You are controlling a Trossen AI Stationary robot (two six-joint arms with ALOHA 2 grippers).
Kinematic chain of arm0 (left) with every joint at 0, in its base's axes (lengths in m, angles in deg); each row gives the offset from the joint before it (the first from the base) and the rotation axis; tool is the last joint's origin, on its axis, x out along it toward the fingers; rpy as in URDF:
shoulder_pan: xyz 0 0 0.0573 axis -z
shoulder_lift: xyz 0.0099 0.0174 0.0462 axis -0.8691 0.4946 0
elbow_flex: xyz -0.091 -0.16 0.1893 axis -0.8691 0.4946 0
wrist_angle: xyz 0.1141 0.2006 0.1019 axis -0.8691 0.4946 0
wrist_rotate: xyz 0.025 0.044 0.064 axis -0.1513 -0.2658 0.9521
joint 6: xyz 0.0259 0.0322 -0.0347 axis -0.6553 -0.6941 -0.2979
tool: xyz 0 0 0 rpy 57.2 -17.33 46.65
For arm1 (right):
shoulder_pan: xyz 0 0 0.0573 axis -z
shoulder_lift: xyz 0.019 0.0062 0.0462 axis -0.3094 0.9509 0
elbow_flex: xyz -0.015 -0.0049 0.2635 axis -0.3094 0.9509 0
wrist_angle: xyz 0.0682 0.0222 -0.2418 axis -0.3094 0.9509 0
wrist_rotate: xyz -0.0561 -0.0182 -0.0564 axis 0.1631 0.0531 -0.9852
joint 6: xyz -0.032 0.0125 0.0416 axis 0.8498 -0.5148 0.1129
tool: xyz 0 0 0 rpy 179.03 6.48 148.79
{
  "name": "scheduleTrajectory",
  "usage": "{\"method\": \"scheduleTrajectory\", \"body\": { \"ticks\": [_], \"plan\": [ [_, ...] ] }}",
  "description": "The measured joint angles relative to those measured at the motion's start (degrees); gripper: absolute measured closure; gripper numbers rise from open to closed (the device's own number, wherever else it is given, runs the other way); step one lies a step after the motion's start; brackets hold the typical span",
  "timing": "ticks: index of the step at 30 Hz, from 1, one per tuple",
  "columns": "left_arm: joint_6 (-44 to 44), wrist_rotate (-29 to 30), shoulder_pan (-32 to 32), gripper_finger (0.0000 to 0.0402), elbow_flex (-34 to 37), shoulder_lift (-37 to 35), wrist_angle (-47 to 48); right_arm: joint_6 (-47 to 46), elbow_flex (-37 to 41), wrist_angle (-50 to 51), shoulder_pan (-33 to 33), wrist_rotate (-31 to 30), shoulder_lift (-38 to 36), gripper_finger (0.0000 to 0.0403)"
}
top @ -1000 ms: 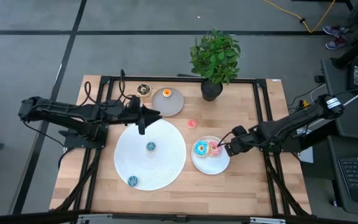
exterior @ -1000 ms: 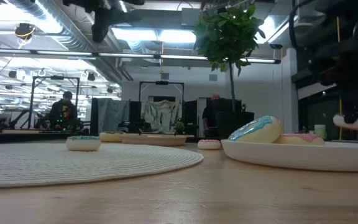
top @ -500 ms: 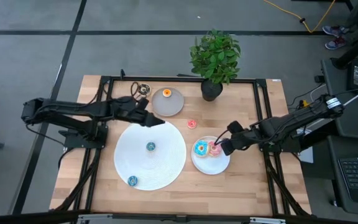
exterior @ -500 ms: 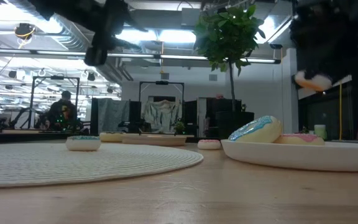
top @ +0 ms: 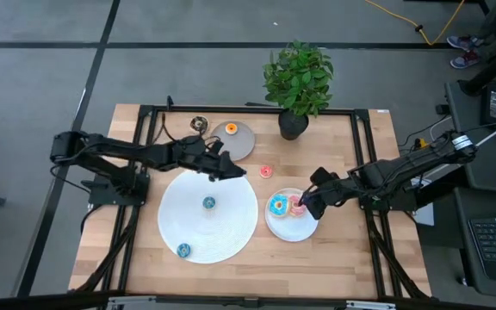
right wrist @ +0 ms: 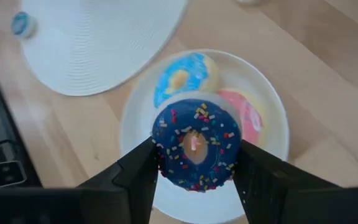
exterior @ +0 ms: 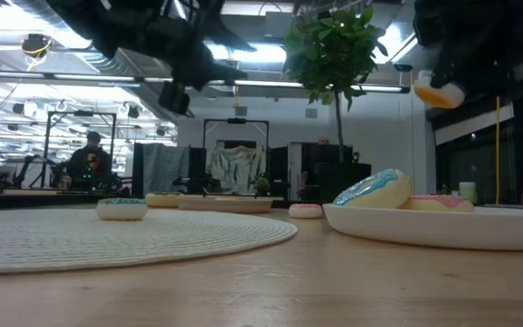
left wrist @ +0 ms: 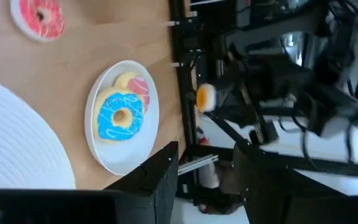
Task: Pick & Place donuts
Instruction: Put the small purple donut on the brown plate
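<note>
My right gripper is shut on a dark blue sprinkled donut, held up over the white plate. In the low view this donut hangs well above the plate. On the plate lie a blue-iced donut and a pink one. My left gripper is open and empty above the far edge of the large white disc. In its wrist view, the plate lies to the left of its fingers. My right gripper pinches the dark blue donut between its two fingers, one on each opposite outer edge of the ring. The icing faces the wrist camera. The donut is lifted clear, high over the plate.
A small teal donut and a small blue one lie on the white disc. A red-pink donut sits on the bare wood. A grey plate holds an orange donut. A potted plant stands at the far edge.
My right gripper has risen with the dark blue donut, from just above the plate to well above it, drifting slightly toward the table's left. My left gripper has swung toward the table's right, along the far edge of the white disc.
</note>
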Motion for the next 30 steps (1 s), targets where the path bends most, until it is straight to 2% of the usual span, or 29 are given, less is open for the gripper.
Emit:
{"method": "scheduleTrajectory", "body": {
  "ticks": [4,9,18,30],
  "plan": [
    [5.23,0.05,0.55,0.0256,-0.12,3.99,-3.02,2.58,-0.83,-1.75,0.00,0.39,0.00,0.0212],
    [7.69,0.25,1.92,0.0256,-3.17,8.47,-4.83,5.63,-1.44,-2.64,0.00,0.73,0.00,0.0212],
    [6.77,-0.13,2.75,0.0256,-13.19,17.77,-4.56,9.06,-1.44,-3.09,0.00,2.06,0.00,0.0212],
    [7.52,-6.42,4.19,0.0256,-26.12,28.15,-4.54,10.65,-1.44,-3.13,0.00,2.72,0.00,0.0212]
  ]
}}
